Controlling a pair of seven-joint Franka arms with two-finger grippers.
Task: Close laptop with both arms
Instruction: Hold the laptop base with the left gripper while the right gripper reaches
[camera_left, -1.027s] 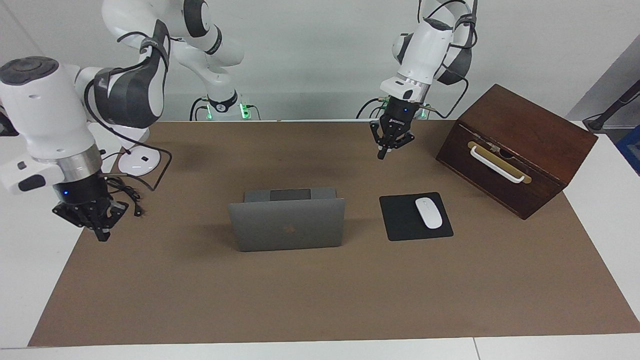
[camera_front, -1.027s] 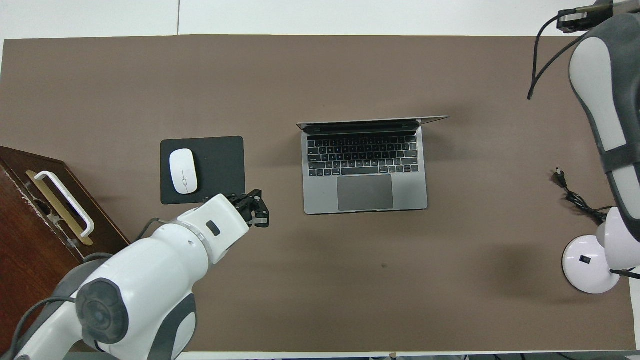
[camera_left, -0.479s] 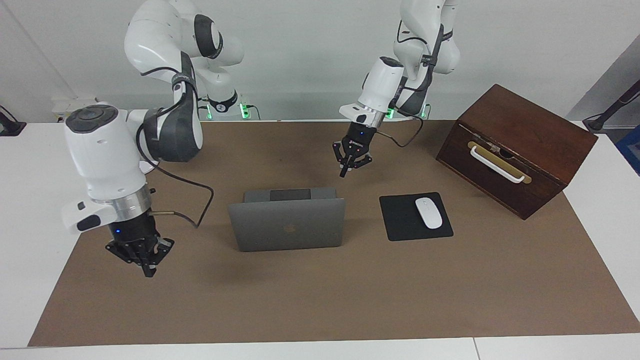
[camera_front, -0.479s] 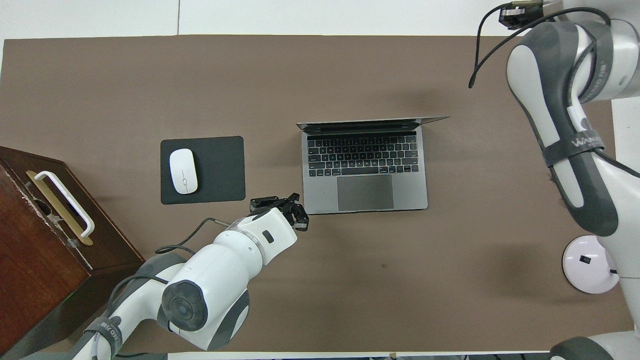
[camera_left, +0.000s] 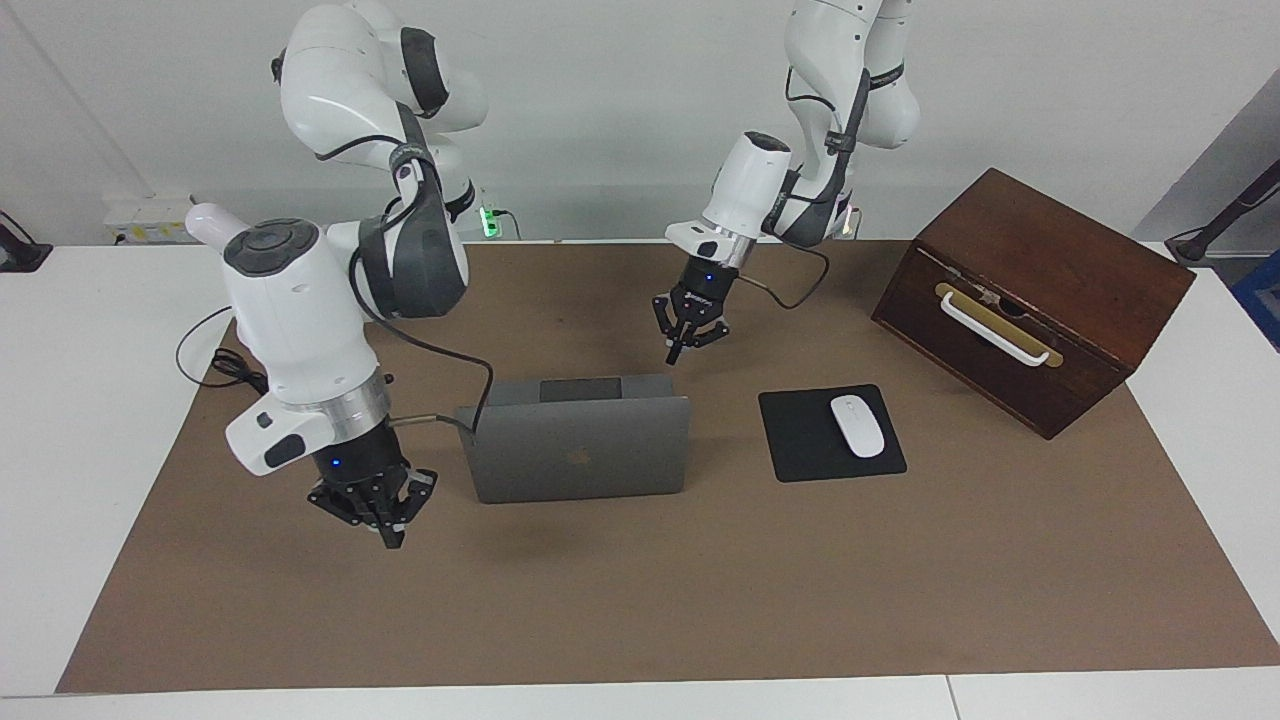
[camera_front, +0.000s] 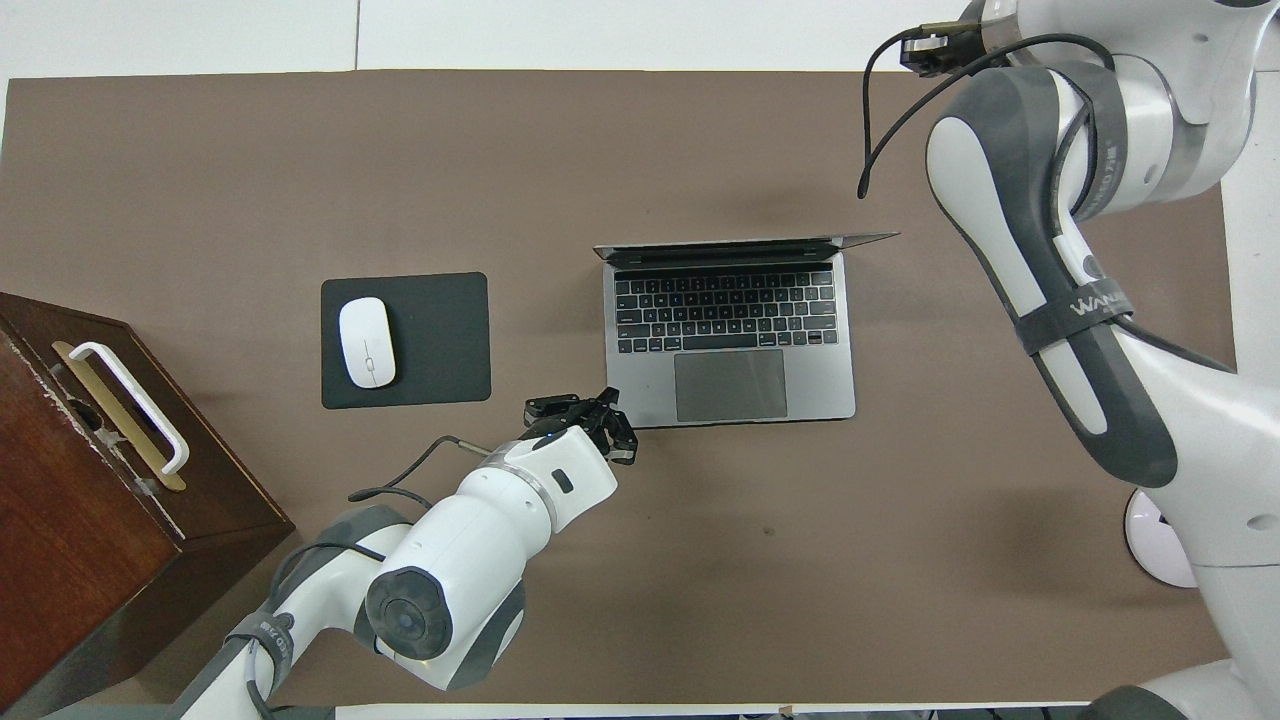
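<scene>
— Where are my grippers?
— Left gripper (camera_left: 676, 352) hangs fingertips together, over the laptop's (camera_left: 580, 450) base corner nearest the mouse pad (camera_left: 830, 433). Right gripper (camera_left: 388, 532), fingertips also together, hangs over the mat off the lid's other end.
— And the laptop?
— Open mid-table, lid upright

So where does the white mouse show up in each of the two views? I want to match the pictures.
Facing view: the mouse lies on the black mouse pad, between the open laptop and the wooden box, toward the left arm's end of the table.
Overhead view: the mouse lies on the mouse pad, again between laptop and box.
Shared landmark: the box's white handle.
</scene>
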